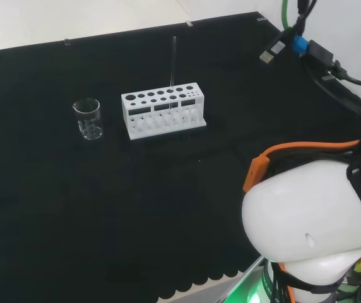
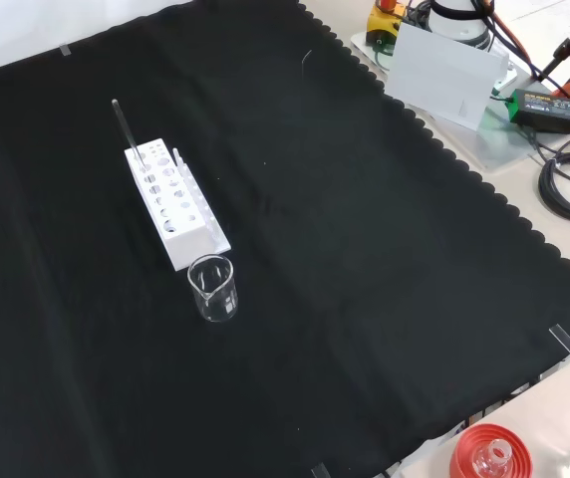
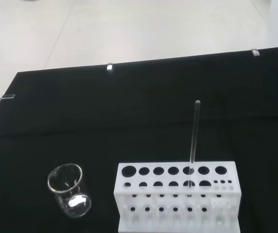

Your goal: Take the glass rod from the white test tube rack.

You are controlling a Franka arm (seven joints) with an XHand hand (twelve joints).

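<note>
A white test tube rack stands on the black cloth, also in the front view and the wrist view. A thin glass rod stands upright in one of the rack's back holes, rising well above it; it shows as a slim stick in the front view and the wrist view. Nothing touches the rod or the rack.
A small clear beaker stands just left of the rack in the head view, and in front of it in the front view. The arm's white link is at the head view's lower right. A red ribbed stand sits off the cloth's near edge.
</note>
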